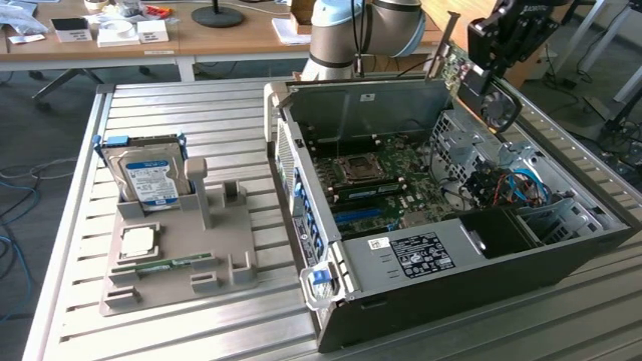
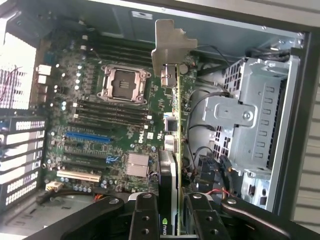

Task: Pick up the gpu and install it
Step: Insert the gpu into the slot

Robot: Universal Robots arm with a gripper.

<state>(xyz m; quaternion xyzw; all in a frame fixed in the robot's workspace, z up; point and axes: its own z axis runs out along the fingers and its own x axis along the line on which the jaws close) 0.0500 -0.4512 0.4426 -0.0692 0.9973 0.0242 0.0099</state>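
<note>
Green and edge-on, the graphics card point(image 2: 170, 175) sits clamped in the hand point(image 2: 172, 217) — fingers partly closed on its near end. In the exterior view's upper right it hangs above the open computer case point(image 1: 452, 278), long axis running straight out from the hand, silver bracket point(image 2: 169, 42) farthest.

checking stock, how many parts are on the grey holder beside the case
3: a hard drive stands on end at the far end of the grey holder, a cpu lies flat in the middle, a memory stick lies flat just nearer the camera. None looks hidden.
</note>
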